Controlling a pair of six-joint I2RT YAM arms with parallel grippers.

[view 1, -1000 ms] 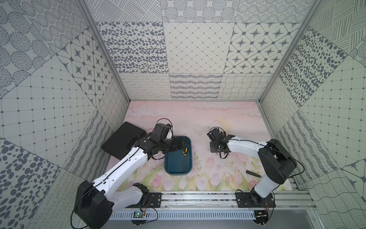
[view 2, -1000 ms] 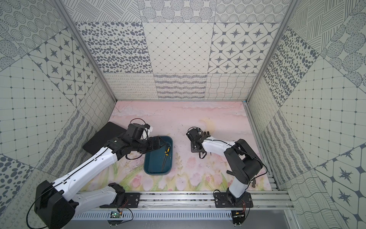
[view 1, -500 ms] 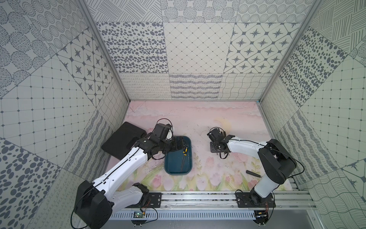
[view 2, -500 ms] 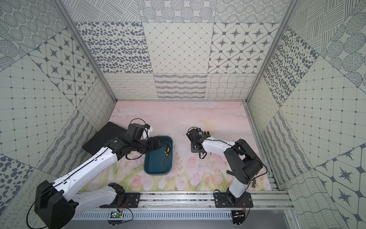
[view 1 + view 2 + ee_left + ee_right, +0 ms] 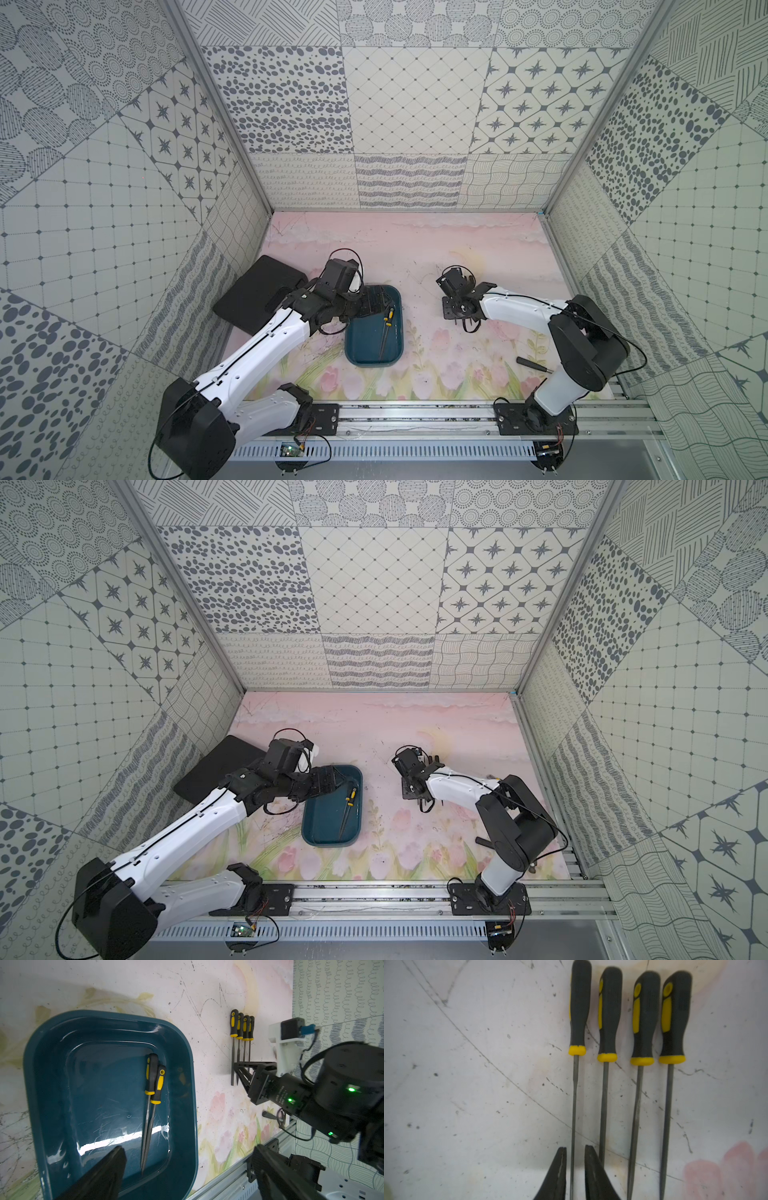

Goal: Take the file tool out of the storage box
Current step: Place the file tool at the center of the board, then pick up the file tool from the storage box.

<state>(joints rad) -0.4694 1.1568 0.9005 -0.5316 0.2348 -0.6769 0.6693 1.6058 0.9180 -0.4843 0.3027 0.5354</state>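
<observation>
1. Currently, the storage box [image 5: 365,347] rests on the table mat [image 5: 415,249] between the two arms. Its long sides run from the base rail [image 5: 415,409] toward the back wall [image 5: 407,178]. A flat black board [image 5: 253,295] lies off its left side.
2. The left gripper [image 5: 189,1148] hovers over the far end of the box. Its jaws are spread wide and hold nothing. This arm is the nearer one.
3. The right gripper [image 5: 575,1147] sits low over the mat, well apart from the box on its right side. Its jaws are parted slightly and straddle the shaft of the end file in a row of four files [image 5: 242,1026] lying outside the box. Both pads appear clear of the shaft, so the grip is judged released.
4. Two file tools [image 5: 159,1082] lie inside the box, side by side and touching, near its right wall. Their long axes follow the box's long sides. Handles point to the back wall and tips to the rail.
5. The deciding relation:
   - The handles lie just to the right of the left gripper and below it.
   - The line between its fingers crosses the files' long axis.
   - A short shift right and a descent appear sufficient.
   - Because the pair touch, closing may catch both.
</observation>
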